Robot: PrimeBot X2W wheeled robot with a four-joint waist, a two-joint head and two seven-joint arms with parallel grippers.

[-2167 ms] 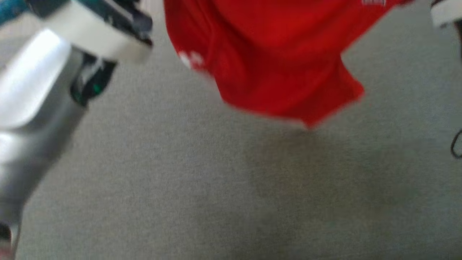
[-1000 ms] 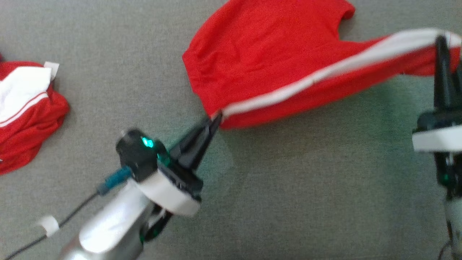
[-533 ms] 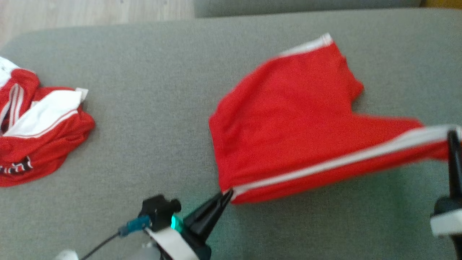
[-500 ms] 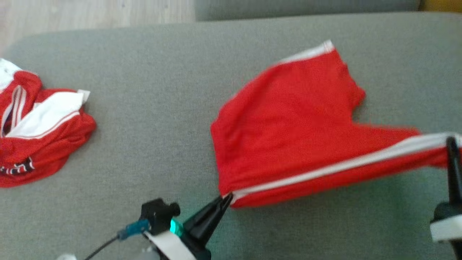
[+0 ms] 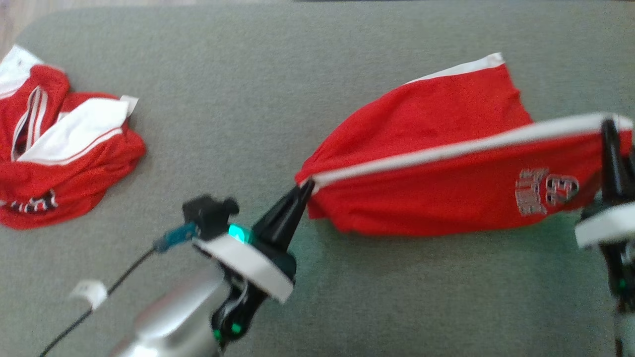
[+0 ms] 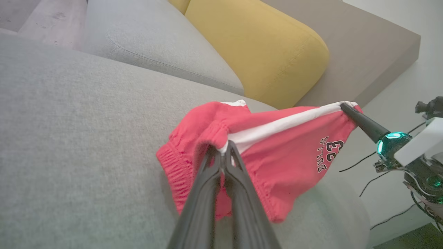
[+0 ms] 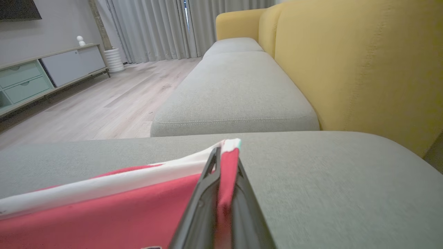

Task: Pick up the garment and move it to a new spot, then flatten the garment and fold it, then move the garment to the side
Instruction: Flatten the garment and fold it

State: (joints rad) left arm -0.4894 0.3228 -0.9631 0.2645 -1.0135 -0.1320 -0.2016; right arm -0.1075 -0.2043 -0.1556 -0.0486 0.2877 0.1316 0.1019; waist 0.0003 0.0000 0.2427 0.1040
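Note:
The garment (image 5: pixel 436 168) is a pair of red shorts with a white side stripe and a printed number, stretched between both grippers over the grey sofa cushion (image 5: pixel 278 74). My left gripper (image 5: pixel 306 186) is shut on its waistband corner at the stripe's left end. In the left wrist view the garment (image 6: pixel 277 152) hangs from that left gripper (image 6: pixel 224 149), its lower edge sagging toward the cushion. My right gripper (image 5: pixel 606 125) is shut on the stripe's other end at the far right. The right wrist view shows the right gripper (image 7: pixel 225 155) pinching the red and white fabric (image 7: pixel 104 207).
A second crumpled red and white garment (image 5: pixel 59 153) lies at the cushion's left end. Yellow back cushions (image 6: pixel 256 45) stand behind the seat. Another grey seat cushion (image 7: pixel 235 93) lies beyond, with wooden floor (image 7: pixel 86 107) and a low cabinet (image 7: pixel 41 72) to its left.
Both grippers have lowered the held stripe edge, and the garment's front with the printed number now faces up and hangs taut between them. The head camera has also shifted.

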